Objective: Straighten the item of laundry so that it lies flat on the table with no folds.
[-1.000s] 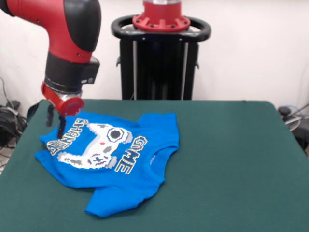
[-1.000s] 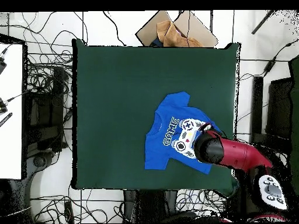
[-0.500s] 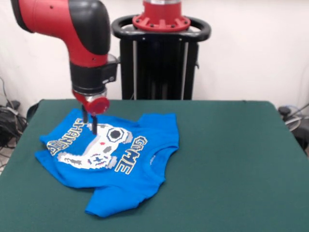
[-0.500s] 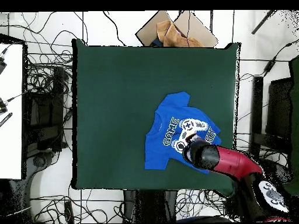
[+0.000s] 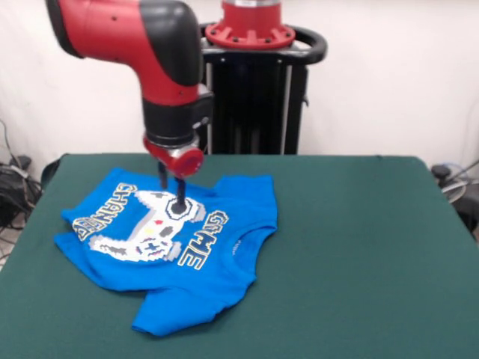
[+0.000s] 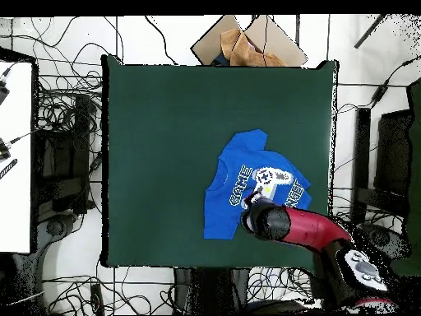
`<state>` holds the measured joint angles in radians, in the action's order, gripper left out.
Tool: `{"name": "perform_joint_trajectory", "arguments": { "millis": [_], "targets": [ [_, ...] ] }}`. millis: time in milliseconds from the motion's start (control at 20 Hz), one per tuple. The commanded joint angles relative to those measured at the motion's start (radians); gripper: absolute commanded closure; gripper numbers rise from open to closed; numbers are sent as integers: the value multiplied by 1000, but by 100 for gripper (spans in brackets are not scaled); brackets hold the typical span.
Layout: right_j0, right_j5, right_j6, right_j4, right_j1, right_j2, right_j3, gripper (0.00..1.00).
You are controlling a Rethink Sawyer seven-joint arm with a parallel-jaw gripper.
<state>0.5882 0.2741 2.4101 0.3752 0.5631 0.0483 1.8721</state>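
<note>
The end effector point(image 5: 171, 189), a pair of thin dark fingers below a red wrist disc, is pointing straight down over the small bright blue short-sleeved T-shirt point(image 5: 168, 243). Its two fingers point(image 5: 180, 196) are standing apart, spread almost as wide as they go, and nothing is lying between them. Their tips are meeting the white-grey pixel game-controller print point(image 5: 146, 228) at its upper end in the front view; whether they are pressing the cloth or hanging just above it cannot be told. No fabric is being lifted or pinched.

In the overhead view the end effector point(image 6: 256, 197) is mostly hidden under the red and black arm point(image 6: 300, 230), which is reaching in from the lower right and covering part of the shirt point(image 6: 238, 185).

The shirt is lying print-up on the large dark green felt-covered worktop point(image 5: 359, 254), in the left half in the front view, turned at an angle to the worktop's edges. The yellow-white "GAME" point(image 5: 202, 238) and "CHANGER" point(image 5: 107, 209) lettering is flanking the print. One sleeve is sticking out toward the near edge, and the fabric near the collar and along the left-hand hem is bunching in soft folds, so the garment is not yet lying flat.
</note>
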Motion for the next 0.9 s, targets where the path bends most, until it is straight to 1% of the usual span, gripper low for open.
{"name": "perform_joint_trajectory", "arguments": {
  "millis": [50, 200, 400, 450, 500, 550, 650, 900],
  "targets": [
    [-184, -166, 218, -59, -5, -65, -4, 0],
    [-213, -204, 228, -88, -31, -90, -27, 0],
    [-274, -285, 237, -144, -106, -179, -83, 0],
    [-287, -285, 221, -152, -119, -204, -99, 0],
    [-284, -283, 203, -160, -134, -204, -108, 0],
    [-278, -282, 187, -167, -141, -209, -110, 0],
    [-297, -269, 161, -175, -154, -242, -111, 0],
    [-303, -250, 108, -163, -165, -286, -111, 0]
  ]
}}
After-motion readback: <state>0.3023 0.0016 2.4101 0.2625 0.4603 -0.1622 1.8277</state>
